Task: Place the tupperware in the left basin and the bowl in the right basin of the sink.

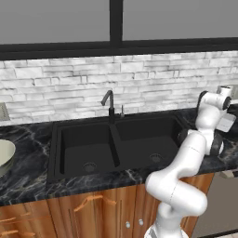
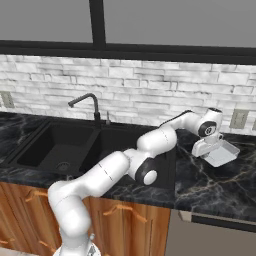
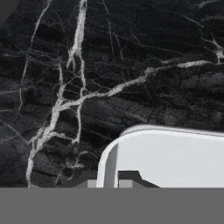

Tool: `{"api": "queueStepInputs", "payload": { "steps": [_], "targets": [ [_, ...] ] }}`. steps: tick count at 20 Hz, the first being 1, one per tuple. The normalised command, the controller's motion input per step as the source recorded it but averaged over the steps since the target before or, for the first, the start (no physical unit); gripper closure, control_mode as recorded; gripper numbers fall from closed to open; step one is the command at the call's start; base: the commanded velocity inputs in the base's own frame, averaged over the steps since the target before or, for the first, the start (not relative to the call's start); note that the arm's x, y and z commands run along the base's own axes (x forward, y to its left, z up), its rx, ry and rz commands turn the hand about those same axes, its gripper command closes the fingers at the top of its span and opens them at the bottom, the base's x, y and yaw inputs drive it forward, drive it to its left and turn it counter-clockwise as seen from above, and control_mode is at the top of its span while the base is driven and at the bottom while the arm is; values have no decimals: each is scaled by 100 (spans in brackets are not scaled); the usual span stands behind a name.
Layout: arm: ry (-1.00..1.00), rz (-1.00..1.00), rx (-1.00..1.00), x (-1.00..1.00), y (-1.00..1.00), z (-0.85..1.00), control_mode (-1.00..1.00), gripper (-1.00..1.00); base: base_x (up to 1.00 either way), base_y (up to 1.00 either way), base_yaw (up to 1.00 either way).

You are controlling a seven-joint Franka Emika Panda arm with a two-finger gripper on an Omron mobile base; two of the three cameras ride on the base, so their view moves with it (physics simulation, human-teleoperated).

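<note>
The tupperware (image 2: 223, 152), a shallow white rectangular container, hangs tilted just above the black marble counter right of the sink. My gripper (image 2: 206, 148) is shut on its near rim. In the hand view the rim wall of the tupperware (image 3: 170, 153) runs between my two fingertips (image 3: 91, 183), where my gripper (image 3: 108, 183) clamps it. The same tupperware (image 1: 227, 123) shows at the far right beside the wrist. The cream bowl (image 1: 4, 155) sits on the counter at the far left. The left basin (image 1: 88, 148) and right basin (image 1: 148, 142) of the black sink hold nothing.
A black gooseneck faucet (image 1: 109, 104) rises behind the sink divider. A white brick backsplash carries wall outlets (image 2: 236, 119). Wooden cabinet doors (image 1: 93, 209) run below the counter, and the arm's elbow (image 2: 145, 172) hangs over the right basin's front edge.
</note>
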Motion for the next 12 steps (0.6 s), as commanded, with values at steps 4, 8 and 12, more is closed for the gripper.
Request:
{"api": "queueStepInputs", "payload": {
  "steps": [4,8,12],
  "targets": [
    [0,0,0,0,0,22,-100,100,0,0,0],
    [-1,0,0,-5,0,34,-100,100,0,0,0],
    [-8,0,0,-21,3,29,-100,100,0,0,0]
  ]
}}
